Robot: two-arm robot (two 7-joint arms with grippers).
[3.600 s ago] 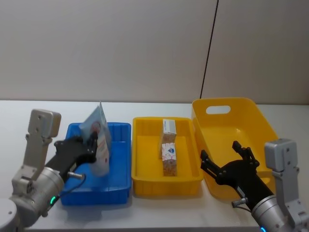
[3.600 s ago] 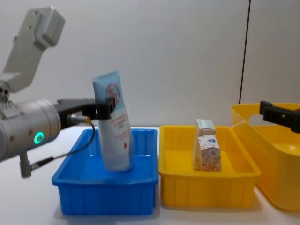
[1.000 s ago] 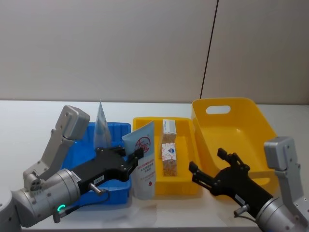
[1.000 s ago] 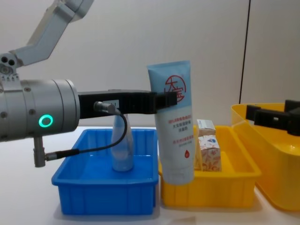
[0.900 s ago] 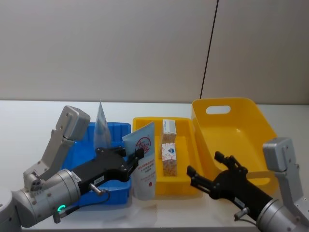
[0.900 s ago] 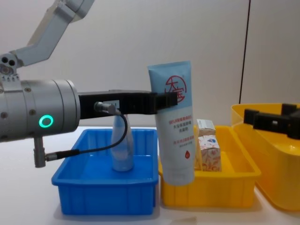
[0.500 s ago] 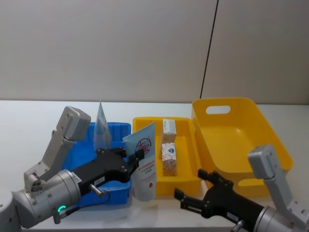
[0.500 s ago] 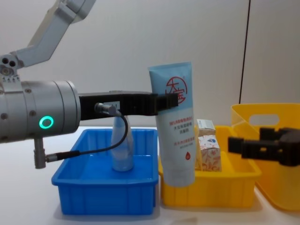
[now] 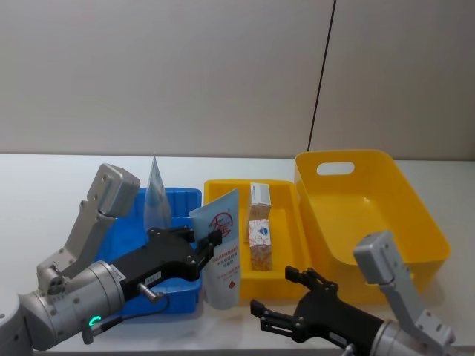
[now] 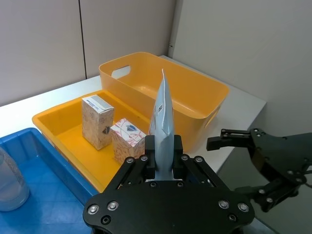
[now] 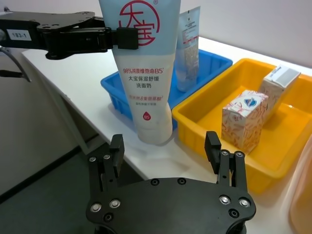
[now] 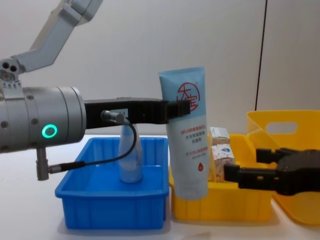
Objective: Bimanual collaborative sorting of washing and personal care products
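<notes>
One tube (image 12: 187, 145), upright; clamped near its flat top in my left gripper (image 12: 175, 110), in front of where blue bin (image 9: 182, 194) meets yellow tray (image 9: 237, 183); right gripper (image 9: 276, 293) near it, jaws apart; I judge: square those jaws on the lower body, close, then loosen left.

On pale-blue squeeze tube (image 11: 146, 73): red ring logo at top, red characters 大宝 inside; same logo legible in chest view. Beneath, dark print: line starting 98% and ending B5; larger 大宝保湿舒缓, then 洗面奶; two smaller lines under that, too fine to read. Red drop near cap marked B5.

White sticker (image 11: 18, 35) on body of left gripper (image 11: 127, 38): 183-1.

On second tube (image 11: 187, 46): block of fine print, unreadable.

On white carton (image 11: 243, 119): blue diamond mark, lettering too small.

On cream carton (image 10: 95, 127): dark diamond logo, no legible words.
</notes>
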